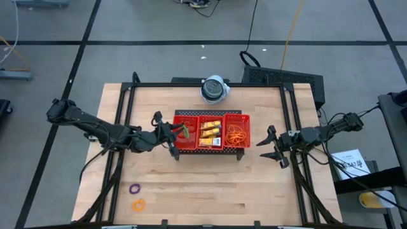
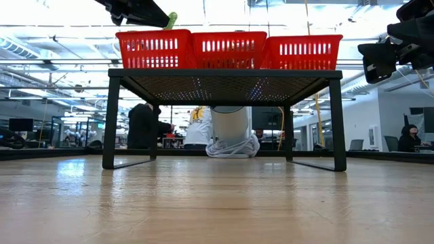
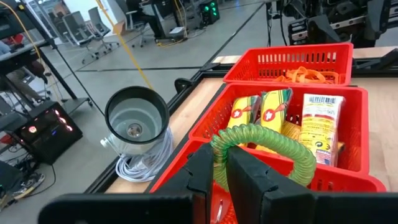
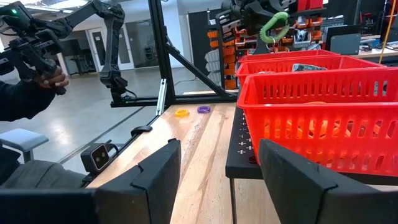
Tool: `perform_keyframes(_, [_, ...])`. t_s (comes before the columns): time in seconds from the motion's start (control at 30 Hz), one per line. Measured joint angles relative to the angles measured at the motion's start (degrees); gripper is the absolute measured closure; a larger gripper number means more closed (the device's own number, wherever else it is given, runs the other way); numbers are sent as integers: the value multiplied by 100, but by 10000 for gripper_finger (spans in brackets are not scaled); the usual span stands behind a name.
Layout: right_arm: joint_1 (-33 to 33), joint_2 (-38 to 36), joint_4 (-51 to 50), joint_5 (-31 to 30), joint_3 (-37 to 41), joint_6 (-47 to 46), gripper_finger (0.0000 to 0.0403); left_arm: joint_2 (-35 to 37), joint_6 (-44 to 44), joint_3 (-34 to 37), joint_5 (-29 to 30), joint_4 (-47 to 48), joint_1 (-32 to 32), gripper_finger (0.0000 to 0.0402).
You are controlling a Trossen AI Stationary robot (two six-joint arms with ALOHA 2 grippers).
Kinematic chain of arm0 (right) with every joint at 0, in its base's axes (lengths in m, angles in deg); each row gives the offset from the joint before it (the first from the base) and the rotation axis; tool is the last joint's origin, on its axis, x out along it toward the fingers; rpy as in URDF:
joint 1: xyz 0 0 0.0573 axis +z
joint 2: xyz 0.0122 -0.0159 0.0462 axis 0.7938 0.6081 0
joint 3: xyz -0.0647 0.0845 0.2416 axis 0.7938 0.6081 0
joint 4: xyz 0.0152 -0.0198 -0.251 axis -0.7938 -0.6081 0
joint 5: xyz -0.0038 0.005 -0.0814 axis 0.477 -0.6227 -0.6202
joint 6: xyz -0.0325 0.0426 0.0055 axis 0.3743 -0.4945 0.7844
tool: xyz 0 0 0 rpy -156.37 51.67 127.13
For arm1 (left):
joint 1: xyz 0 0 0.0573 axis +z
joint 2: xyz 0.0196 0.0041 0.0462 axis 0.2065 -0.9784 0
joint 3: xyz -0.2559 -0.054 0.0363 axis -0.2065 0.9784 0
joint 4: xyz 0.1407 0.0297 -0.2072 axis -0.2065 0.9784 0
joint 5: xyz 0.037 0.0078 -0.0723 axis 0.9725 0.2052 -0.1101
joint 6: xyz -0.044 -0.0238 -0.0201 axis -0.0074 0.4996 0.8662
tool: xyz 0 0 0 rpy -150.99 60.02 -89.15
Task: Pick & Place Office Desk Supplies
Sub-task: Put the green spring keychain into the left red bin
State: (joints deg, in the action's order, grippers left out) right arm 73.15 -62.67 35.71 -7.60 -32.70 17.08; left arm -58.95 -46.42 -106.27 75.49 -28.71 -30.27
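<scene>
My left gripper (image 1: 179, 134) is shut on a green ring (image 3: 264, 144) and hovers over the left compartment of the red mesh tray (image 1: 180, 148), which stands on a black stand (image 2: 224, 76). The middle compartment holds yellow labelled packets (image 1: 210, 132). The right one holds orange rubber bands (image 1: 237, 133). A purple ring (image 1: 134, 188) and an orange ring (image 1: 138, 205) lie flat on the table, near its front left. My right gripper (image 1: 269, 145) waits open beside the tray's right end, touching nothing. My left gripper pinches the green ring between its two fingers (image 3: 202, 171) by one side of its band (image 3: 219, 148). The fingers come from the table's left, roughly level. The ring is lifted clear above the tray's left compartment and sticks out beyond the fingertips (image 2: 169, 19).
A round white-grey device (image 1: 215, 89) with a coiled cable stands at the table's far edge, behind the tray. Black frame rails (image 1: 124, 114) run along both table sides. In the right wrist view a person's hand (image 4: 46, 78) shows beyond the table.
</scene>
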Motion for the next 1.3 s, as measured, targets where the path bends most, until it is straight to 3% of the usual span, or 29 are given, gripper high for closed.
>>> perform_keyframes(0.27, [0, 1, 0, 0, 0, 0, 197, 0, 33, 0, 0, -7, 0, 360])
perform_keyframes(0.57, [2, 1, 0, 0, 0, 0, 197, 0, 1200, 0, 0, -11, 64, 360])
perform_keyframes(1.3, [0, -1, -1, 0, 0, -1, 197, 0, 1215, 0, 2, -59, 70, 360])
